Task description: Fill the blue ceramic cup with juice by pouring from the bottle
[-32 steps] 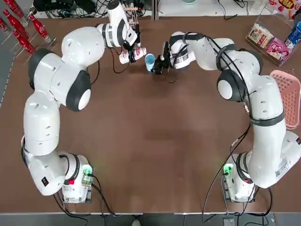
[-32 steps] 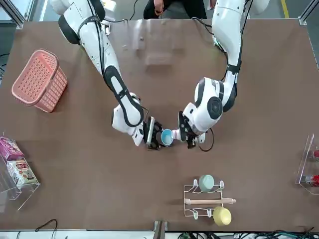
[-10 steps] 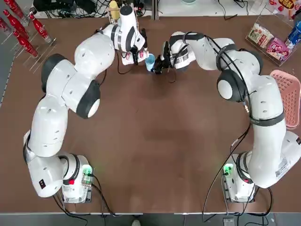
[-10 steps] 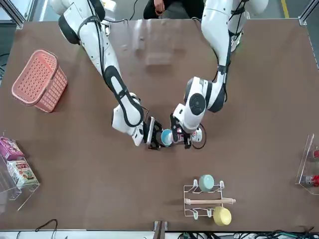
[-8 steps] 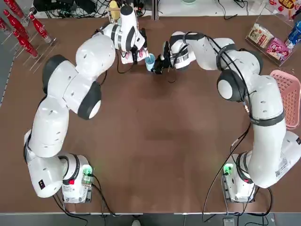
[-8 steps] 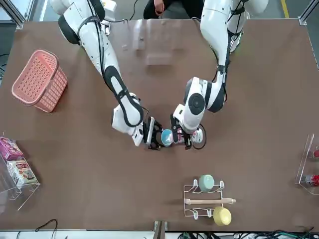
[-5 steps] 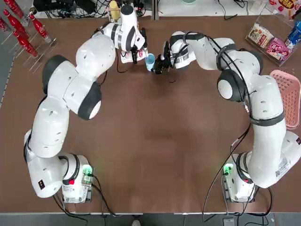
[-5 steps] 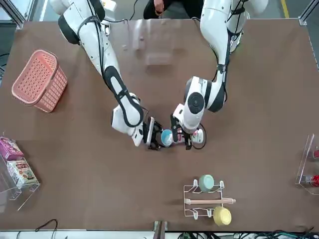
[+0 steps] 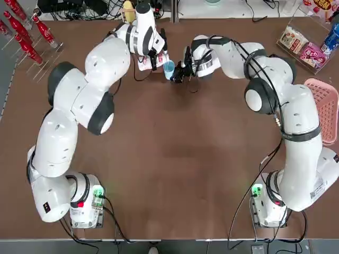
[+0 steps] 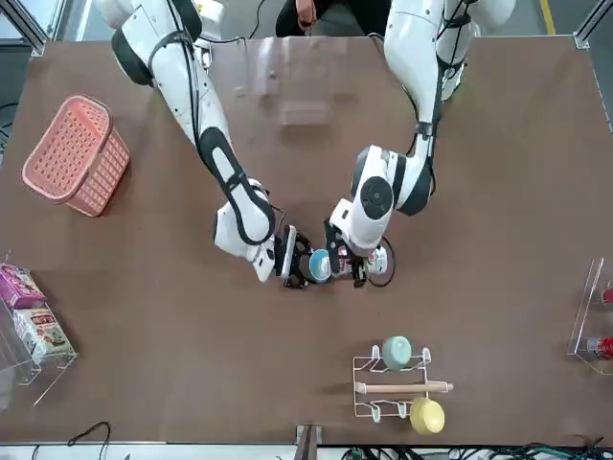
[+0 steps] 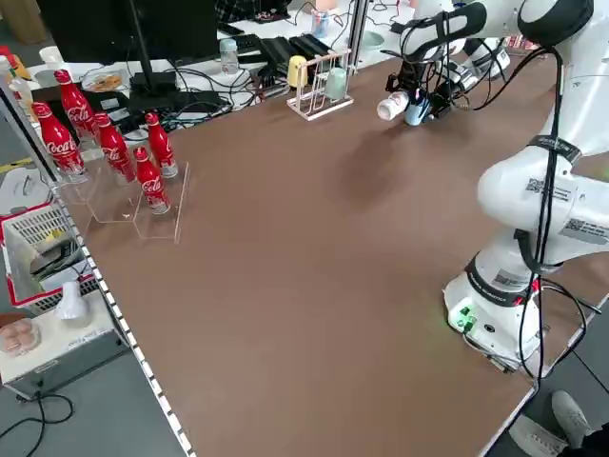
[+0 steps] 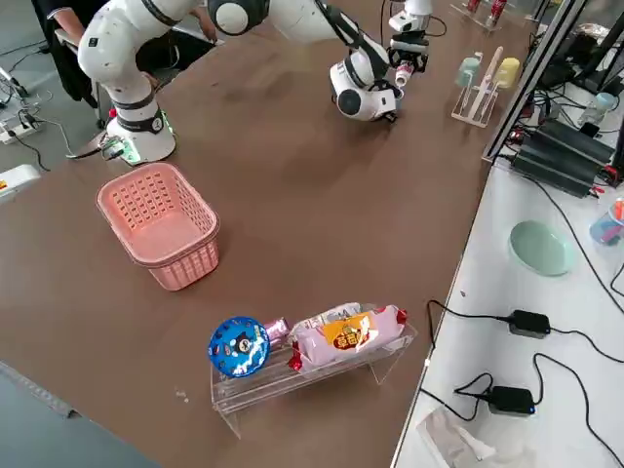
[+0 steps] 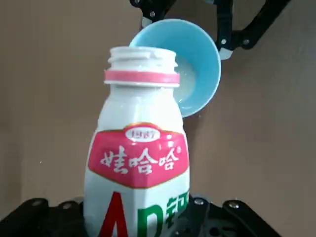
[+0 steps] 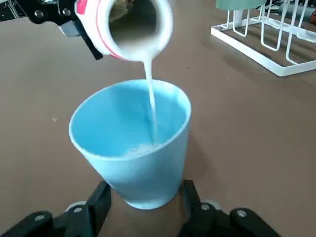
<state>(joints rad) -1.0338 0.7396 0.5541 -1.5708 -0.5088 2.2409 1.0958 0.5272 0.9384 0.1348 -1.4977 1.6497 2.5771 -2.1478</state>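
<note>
"1987" on the tilted, pouring bottle [image 13: 140,163]

The white bottle [image 13: 140,168] reads "1987", "娃哈哈" and "AD钙".

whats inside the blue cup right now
A little milky white liquid sits at the bottom of the blue cup, fed by a thin stream from the bottle. The cup's near wall hides part of the bottom, so the exact level can't be seen.
</note>
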